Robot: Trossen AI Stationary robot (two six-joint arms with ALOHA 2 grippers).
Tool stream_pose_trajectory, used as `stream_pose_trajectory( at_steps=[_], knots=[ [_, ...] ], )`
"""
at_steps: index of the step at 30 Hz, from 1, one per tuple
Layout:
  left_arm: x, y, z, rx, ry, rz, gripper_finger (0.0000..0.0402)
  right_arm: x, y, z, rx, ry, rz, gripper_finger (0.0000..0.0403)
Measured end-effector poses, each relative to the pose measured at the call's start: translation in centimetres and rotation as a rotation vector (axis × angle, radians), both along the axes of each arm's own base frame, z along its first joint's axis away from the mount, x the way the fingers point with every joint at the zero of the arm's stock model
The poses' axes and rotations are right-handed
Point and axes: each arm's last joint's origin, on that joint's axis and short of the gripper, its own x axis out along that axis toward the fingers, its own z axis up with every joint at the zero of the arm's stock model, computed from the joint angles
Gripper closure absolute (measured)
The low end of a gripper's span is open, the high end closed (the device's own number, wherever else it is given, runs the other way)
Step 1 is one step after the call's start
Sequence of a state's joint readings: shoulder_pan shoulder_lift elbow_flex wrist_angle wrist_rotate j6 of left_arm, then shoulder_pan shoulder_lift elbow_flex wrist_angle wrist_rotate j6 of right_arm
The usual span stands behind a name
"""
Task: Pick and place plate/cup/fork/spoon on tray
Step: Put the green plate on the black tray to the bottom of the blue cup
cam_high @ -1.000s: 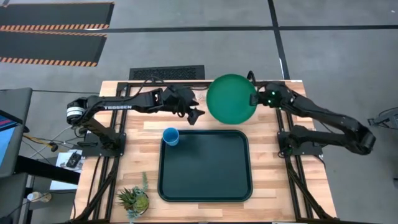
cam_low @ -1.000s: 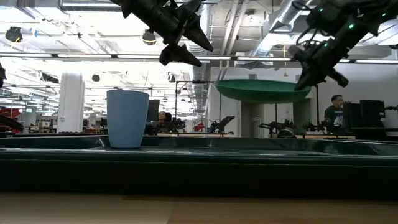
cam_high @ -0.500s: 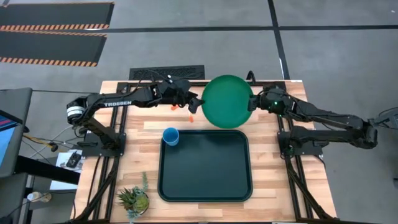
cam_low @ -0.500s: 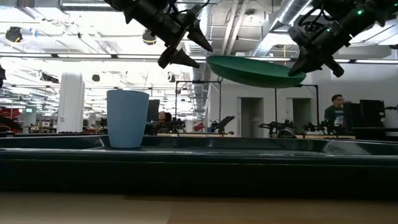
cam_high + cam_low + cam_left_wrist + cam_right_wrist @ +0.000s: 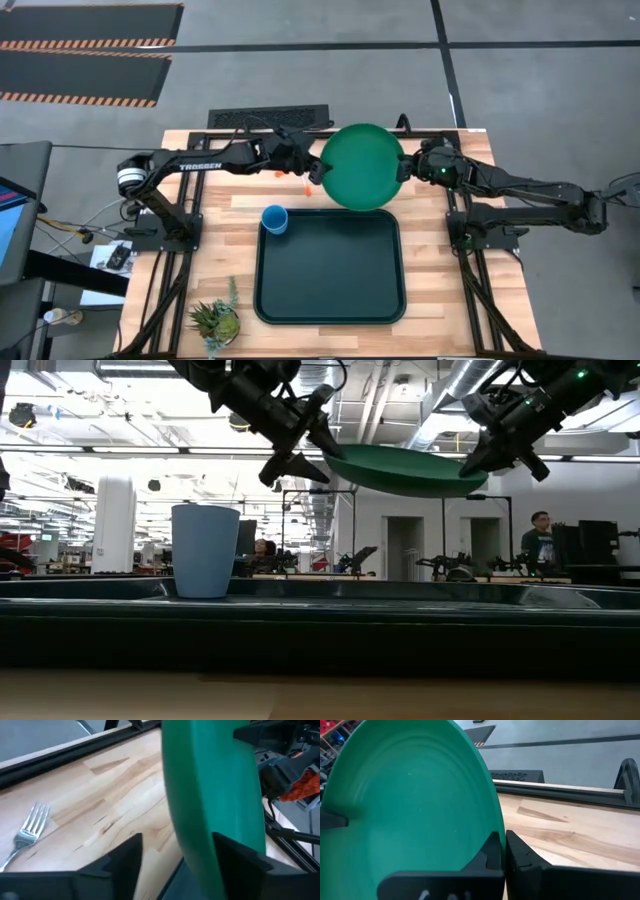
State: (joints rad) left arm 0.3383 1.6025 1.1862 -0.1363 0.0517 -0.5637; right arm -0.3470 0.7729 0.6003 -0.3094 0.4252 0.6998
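The green plate [image 5: 362, 167] hangs in the air over the table's far middle, just beyond the dark-green tray [image 5: 330, 300]. My right gripper [image 5: 405, 165] is shut on its right rim. My left gripper [image 5: 315, 175] is open, with one finger on each side of the plate's left rim [image 5: 200, 840]; I cannot tell whether they touch it. The light-blue cup [image 5: 275, 219] stands upright in the tray's far left corner. The fork [image 5: 30, 832] lies on the wood below my left gripper. The spoon cannot be made out. My right gripper pinches the plate's right rim [image 5: 496, 827] between its two fingers, one on the inner face and one on the outer. The fingers [image 5: 520, 855] come slanting down from the table's right. The plate is lifted clear and slightly tilted [image 5: 405, 468].
A small potted plant [image 5: 215, 322] stands at the table's near left corner. Bare wood lies on both sides of the tray and along the far edge [image 5: 440, 215]. The low view shows a person [image 5: 541, 525] far off in the room.
My right gripper has carried the plate up and a little toward the table's left and the tray, and the plate has tipped slightly. My left gripper has gone toward the table's far edge, and its open fingers now stand around the plate's left rim.
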Motion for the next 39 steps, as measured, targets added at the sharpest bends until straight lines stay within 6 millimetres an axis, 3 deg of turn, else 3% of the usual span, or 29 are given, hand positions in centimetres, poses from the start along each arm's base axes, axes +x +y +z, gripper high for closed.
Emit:
stream_pose_trajectory(
  at_steps=[8,10,15,21,28,39],
  knots=[
    [0.1,-0.1,0.0,0.016,-0.001,0.050,0.0363,0.3,-0.1,-0.1,-0.005,0.003,-0.010,0.0395],
    [0.0,0.1,0.0,0.030,0.001,0.078,0.0388,0.4,-0.2,-0.2,-0.009,0.024,0.003,0.0390],
    [-0.2,0.1,-0.2,0.059,0.047,0.095,0.0395,1.0,-0.1,-0.6,-0.032,0.087,0.067,0.0348],
    [-0.4,-0.3,-0.3,0.042,0.076,0.051,0.0399,1.2,0.3,-0.8,-0.052,0.118,0.109,0.0263],
    [-1.4,-0.9,2.1,0.041,0.085,0.028,0.0400,0.3,0.8,0.1,-0.076,0.069,0.113,0.0168],
    [-4.2,-3.8,7.9,0.079,0.132,-0.013,0.0401,-1.8,2.3,2.0,-0.091,-0.077,0.287,0.0150]
  ],
)
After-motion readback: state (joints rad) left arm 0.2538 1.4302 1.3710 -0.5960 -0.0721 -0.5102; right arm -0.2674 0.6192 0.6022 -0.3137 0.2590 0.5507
